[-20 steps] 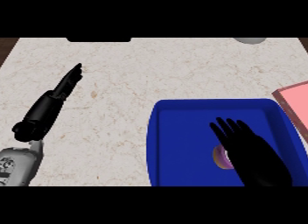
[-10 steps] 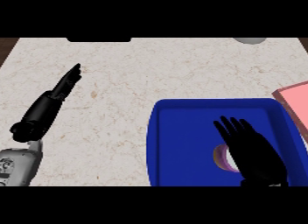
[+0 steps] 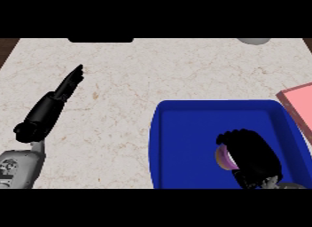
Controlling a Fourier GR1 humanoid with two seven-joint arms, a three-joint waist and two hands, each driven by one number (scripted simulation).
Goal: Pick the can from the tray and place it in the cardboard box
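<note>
The right hand (image 3: pixel 253 153) is curled around the can (image 3: pixel 223 158), which sits inside the blue tray (image 3: pixel 185 146) on the tabletop (image 3: pixel 152 71). The left hand (image 3: pixel 70 82) rests at the left, fingers straight. The pink box (image 3: pixel 306 111) lies just beside the tray's right side.

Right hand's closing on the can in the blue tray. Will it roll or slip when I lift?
The can is mostly hidden under the right hand, whose fingers curl over it. Its visible edge looks rounded, so it could roll on the flat floor of the tray if released. The surface looks smooth, so possibly slippery. Likely rigid.
</note>
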